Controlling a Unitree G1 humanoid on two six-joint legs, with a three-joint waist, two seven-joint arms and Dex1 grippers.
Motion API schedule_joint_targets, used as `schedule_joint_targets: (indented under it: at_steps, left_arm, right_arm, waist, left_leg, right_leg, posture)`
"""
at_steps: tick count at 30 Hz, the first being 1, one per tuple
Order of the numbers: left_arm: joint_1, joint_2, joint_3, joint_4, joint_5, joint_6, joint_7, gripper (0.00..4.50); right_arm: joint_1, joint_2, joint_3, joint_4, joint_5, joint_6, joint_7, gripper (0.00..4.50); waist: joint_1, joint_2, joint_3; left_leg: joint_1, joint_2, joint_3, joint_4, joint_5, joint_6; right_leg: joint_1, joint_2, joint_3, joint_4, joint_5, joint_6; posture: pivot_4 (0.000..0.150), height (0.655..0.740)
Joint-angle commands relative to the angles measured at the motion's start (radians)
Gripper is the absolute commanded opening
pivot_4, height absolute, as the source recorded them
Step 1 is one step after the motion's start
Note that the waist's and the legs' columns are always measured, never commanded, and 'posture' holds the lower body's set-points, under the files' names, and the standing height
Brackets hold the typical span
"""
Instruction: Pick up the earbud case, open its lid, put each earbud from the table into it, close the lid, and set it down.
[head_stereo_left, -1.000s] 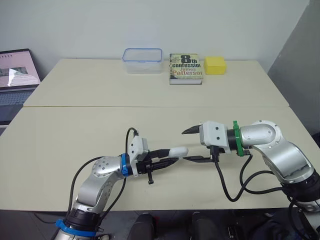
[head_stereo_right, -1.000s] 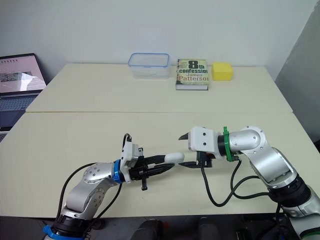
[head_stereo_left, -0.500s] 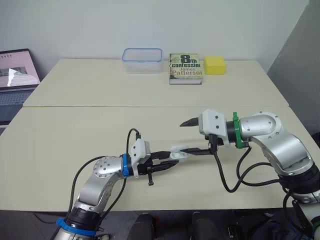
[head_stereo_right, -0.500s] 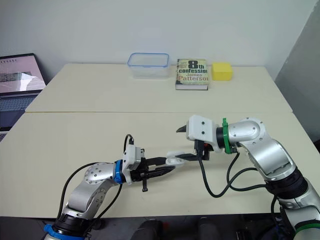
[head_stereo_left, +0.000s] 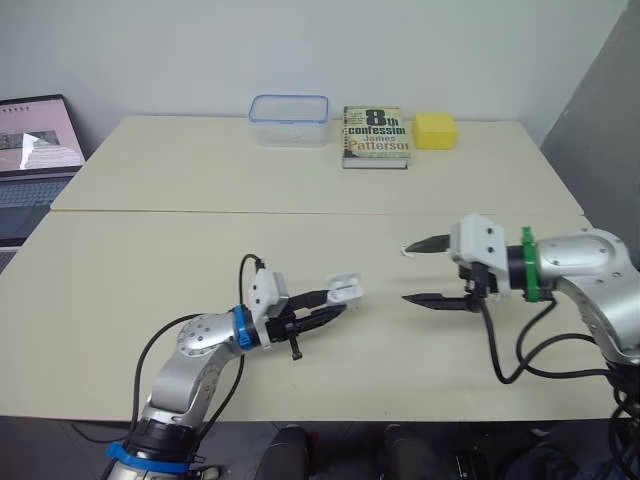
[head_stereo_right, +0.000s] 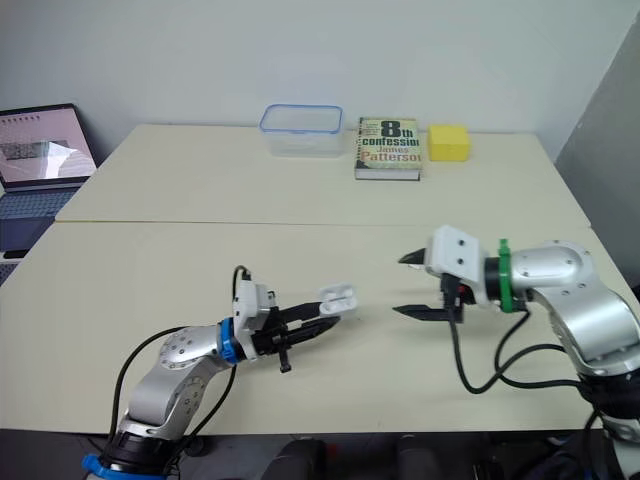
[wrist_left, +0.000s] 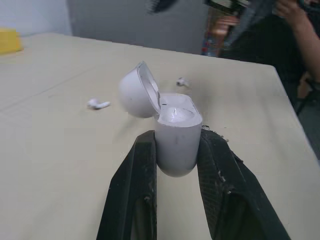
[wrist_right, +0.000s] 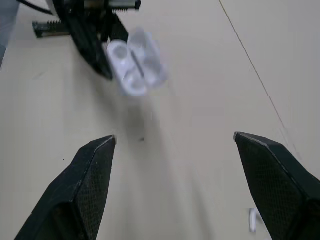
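Holding the task's item aloft, left to right: open laptop computer (head_stereo_left: 35, 150) at ten o'clock, off the cream tabletop (head_stereo_left: 140, 250). Left gripper (head_stereo_left: 325, 305), a black two-finger pincer, is closed narrowly on the lower body of the glossy white rounded plastic earbud case (head_stereo_left: 343, 291), which is lifted off the surface near the table's middle. The grip sits low on the shell, probably to leave hinge and mouth free for loading. Case condition: domed lid (wrist_left: 136, 91) swung fully back, two moulded wells exposed, seemingly empty though blurred. Small white earbud (wrist_left: 98, 104) and second earbud (wrist_left: 181, 81) lie loose on the table beyond the case, apart from each other. Right gripper (head_stereo_left: 408, 272), at three o'clock of the case and clear of it, has its fingers spread wide and grasps nothing; an earbud lies near one finger, likely its next pickup. Back row at twelve o'clock: clear blue-rimmed plastic box (head_stereo_left: 288, 119), paperback book (head_stereo_left: 375, 137), yellow block (head_stereo_left: 435, 130).
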Motion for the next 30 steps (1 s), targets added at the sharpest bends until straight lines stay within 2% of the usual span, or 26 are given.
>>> schedule_joint_targets:
  at_steps: [1, 10, 19, 24, 27, 30]
  left_arm:
    - [0.036, 0.001, 0.067, -0.066, -0.031, 0.011, 0.063, 0.74]
    - [0.098, -0.051, 0.127, -0.098, 0.014, -0.077, 0.21, 0.74]
    - [0.107, -0.126, 0.115, -0.101, 0.064, -0.151, 0.311, 0.74]
    - [0.094, -0.13, 0.113, -0.085, 0.073, -0.16, 0.332, 0.74]
    - [0.089, -0.131, 0.111, -0.081, 0.078, -0.167, 0.341, 0.74]
    - [0.088, -0.138, 0.099, -0.086, 0.087, -0.169, 0.349, 0.74]
  right_arm:
    - [0.112, -0.022, -0.163, -0.031, 0.033, -0.036, -0.025, 3.94]
    - [0.533, 0.027, -0.481, -0.045, 0.039, -0.112, -0.077, 3.94]
    - [0.711, 0.102, -0.519, -0.116, 0.035, -0.145, -0.153, 3.94]
    - [0.699, 0.099, -0.48, -0.126, 0.044, -0.105, -0.194, 3.94]
    - [0.628, 0.109, -0.414, -0.136, 0.036, -0.033, -0.27, 3.94]
    - [0.484, 0.153, -0.279, -0.128, -0.007, 0.062, -0.39, 3.94]
  waist:
    - [-0.001, 0.0, 0.0]
    - [0.005, 0.0, 0.0]
    - [0.003, 0.001, 0.0]
    - [0.003, 0.0, -0.001]
    - [0.001, 0.0, -0.001]
    - [0.001, 0.0, -0.001]
  left_leg:
    - [0.0, 0.0, 0.0, 0.0, 0.0, 0.0]
    - [0.001, 0.0, 0.002, -0.001, 0.0, 0.0]
    - [0.002, 0.0, 0.004, 0.0, 0.0, 0.0]
    - [0.002, -0.001, 0.005, 0.0, 0.0, 0.0]
    - [0.002, -0.001, 0.005, 0.0, 0.0, 0.0]
    - [0.002, -0.001, 0.005, 0.0, 0.0, 0.0]
  right_leg:
    - [0.0, 0.0, 0.001, 0.0, 0.0, 0.0]
    - [0.001, -0.001, 0.0, -0.001, -0.003, 0.004]
    - [0.002, 0.001, 0.002, -0.001, -0.003, 0.005]
    - [0.002, 0.001, 0.003, -0.002, -0.003, 0.005]
    - [0.002, 0.001, 0.003, -0.002, -0.003, 0.005]
    - [0.002, 0.001, 0.002, -0.002, -0.003, 0.005]
  posture:
    - [0.15, 0.74]
    - [0.15, 0.74]
    - [0.15, 0.74]
    - [0.15, 0.74]
    - [0.15, 0.74]
    - [0.15, 0.74]
